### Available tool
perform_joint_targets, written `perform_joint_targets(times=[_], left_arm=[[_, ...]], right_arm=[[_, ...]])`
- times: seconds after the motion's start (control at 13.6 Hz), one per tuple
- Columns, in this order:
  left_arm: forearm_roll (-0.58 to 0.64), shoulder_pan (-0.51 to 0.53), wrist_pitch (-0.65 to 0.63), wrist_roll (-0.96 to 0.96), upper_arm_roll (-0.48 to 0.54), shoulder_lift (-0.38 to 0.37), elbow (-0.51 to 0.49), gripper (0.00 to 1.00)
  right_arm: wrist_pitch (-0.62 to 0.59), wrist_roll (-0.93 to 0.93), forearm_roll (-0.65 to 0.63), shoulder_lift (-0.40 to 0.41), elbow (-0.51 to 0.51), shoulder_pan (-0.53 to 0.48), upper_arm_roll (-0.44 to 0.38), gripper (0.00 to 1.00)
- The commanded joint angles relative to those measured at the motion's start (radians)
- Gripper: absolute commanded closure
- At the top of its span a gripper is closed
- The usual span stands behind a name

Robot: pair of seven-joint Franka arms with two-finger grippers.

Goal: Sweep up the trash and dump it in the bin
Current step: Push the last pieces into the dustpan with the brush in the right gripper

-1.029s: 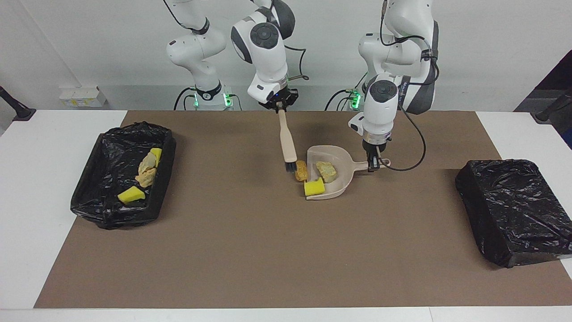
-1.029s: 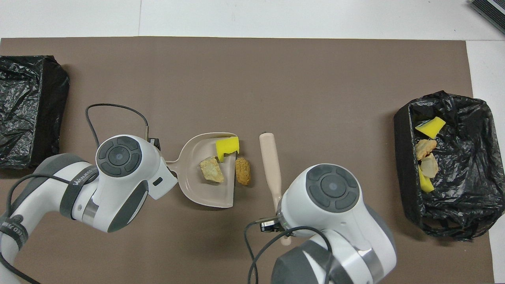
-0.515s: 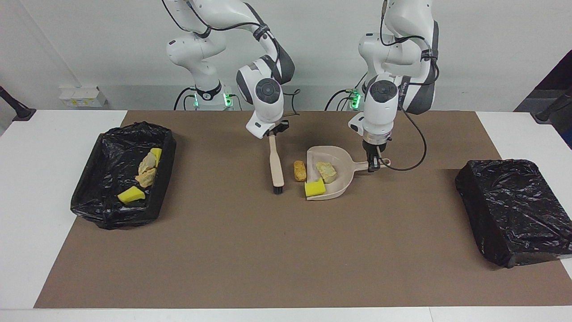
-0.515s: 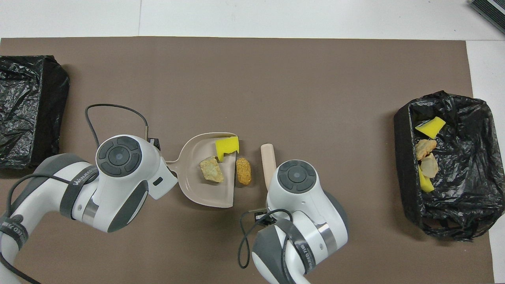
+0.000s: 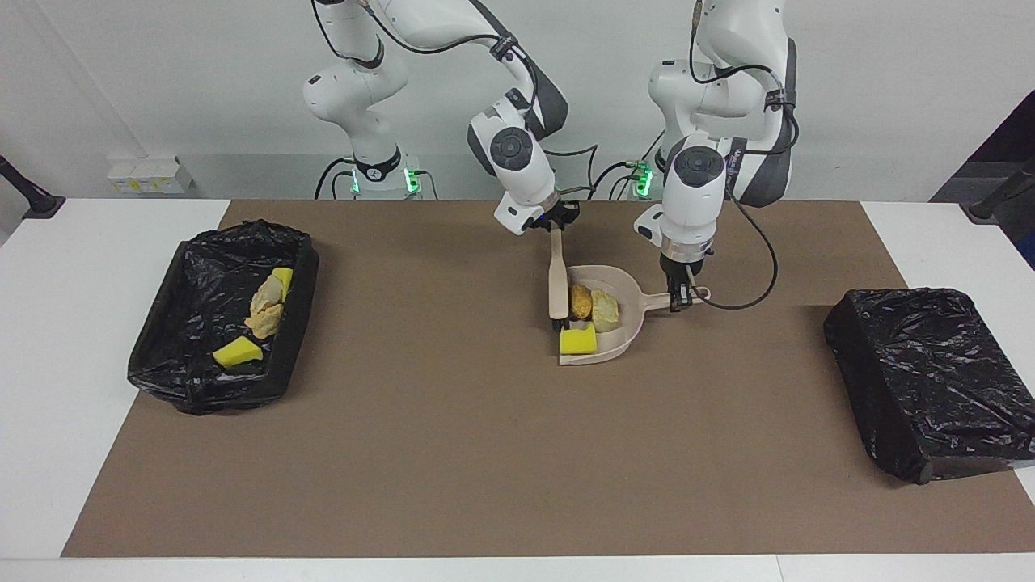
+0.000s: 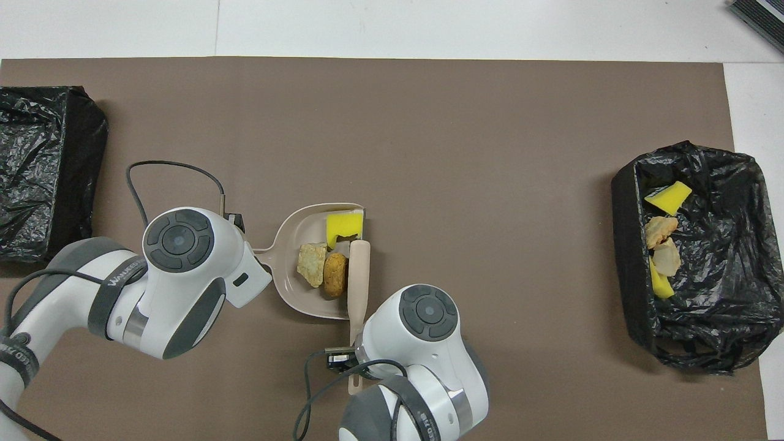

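The beige dustpan lies mid-table with its handle toward the left arm's end. My left gripper is shut on that handle. In the pan lie three pieces of trash: an orange lump, a tan lump and a yellow sponge. My right gripper is shut on the wooden brush. The brush's bristles rest at the pan's open mouth, beside the orange lump. In the overhead view both wrists hide the fingers.
An open black-lined bin at the right arm's end holds yellow sponge pieces and tan lumps. A black-bagged box sits at the left arm's end. A cable loops in the air by the left wrist.
My right gripper swung the brush toward the dustpan and pushed the orange lump from the mat into the pan. The pan shifted slightly toward the left arm's end.
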Motion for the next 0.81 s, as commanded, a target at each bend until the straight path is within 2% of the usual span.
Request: perform_joint_targets(times=[0.0, 0.22, 0.59, 0.74], left_arm=[[0.007, 0.016, 0.018, -0.001, -0.005, -0.008, -0.016, 1.0], [0.0, 0.036, 0.027, -0.001, -0.006, -0.005, -0.014, 1.0], [-0.09, 0.041, 0.032, 0.068, -0.005, -0.005, -0.014, 1.0], [-0.14, 0.061, 0.036, 0.093, -0.006, 0.0, -0.014, 1.0]], right_arm=[[0.004, 0.015, 0.028, 0.003, 0.035, -0.005, 0.003, 1.0], [-0.088, -0.002, -0.027, -0.045, 0.045, -0.011, -0.005, 1.0], [-0.298, 0.003, -0.104, -0.176, 0.055, -0.048, -0.012, 1.0], [-0.377, 0.006, -0.225, -0.22, 0.057, -0.082, -0.009, 1.0]])
